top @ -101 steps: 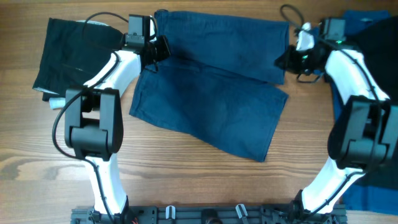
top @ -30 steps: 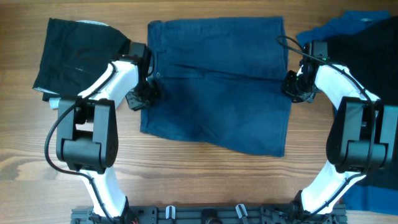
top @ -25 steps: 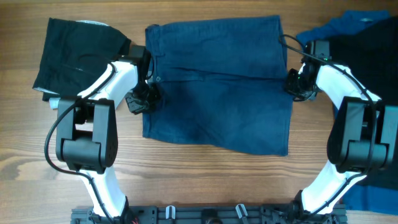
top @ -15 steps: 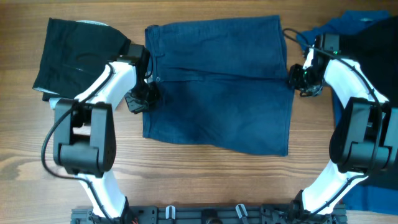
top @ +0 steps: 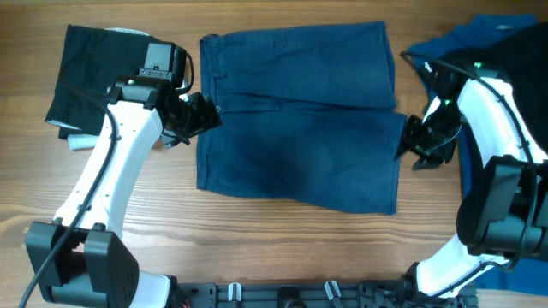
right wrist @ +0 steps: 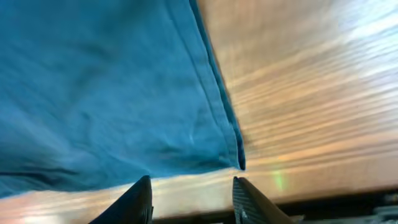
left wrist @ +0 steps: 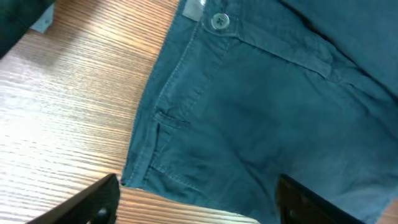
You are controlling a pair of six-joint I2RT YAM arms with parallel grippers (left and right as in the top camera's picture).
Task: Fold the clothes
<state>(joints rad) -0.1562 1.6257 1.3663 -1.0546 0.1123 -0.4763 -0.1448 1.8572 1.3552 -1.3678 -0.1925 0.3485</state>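
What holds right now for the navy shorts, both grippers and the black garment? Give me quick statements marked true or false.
1. The left gripper is open and holds nothing. True.
2. The navy shorts hang over the table's edge. False: they lie flat on the wooden table.
3. The pale button shows in the left wrist view. True.
4. The black garment lies on top of the shorts. False: it lies beside them, on the left.
5. The right gripper clamps the shorts' hem. False: its fingers stand apart over bare table, just short of the cloth's corner.
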